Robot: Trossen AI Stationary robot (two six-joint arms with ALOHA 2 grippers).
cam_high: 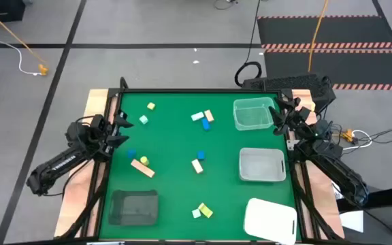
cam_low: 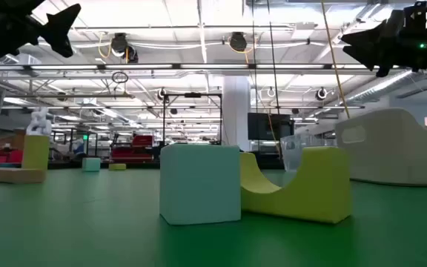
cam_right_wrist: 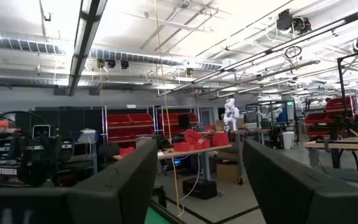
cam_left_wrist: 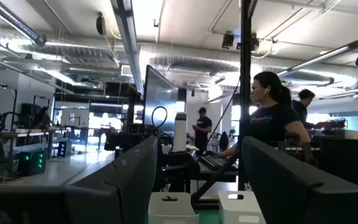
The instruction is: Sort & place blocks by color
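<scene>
Both grippers, left [cam_high: 122,127] and right [cam_high: 280,117], hang released and empty at opposite table [cam_high: 175,146] edges, raised off it; blocks [cam_high: 198,165] lie scattered across the green mat between trays [cam_high: 262,165].

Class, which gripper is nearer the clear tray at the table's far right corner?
Right. The right gripper sits just beside the clear tray; the left gripper waits across the table at its left edge.
</scene>
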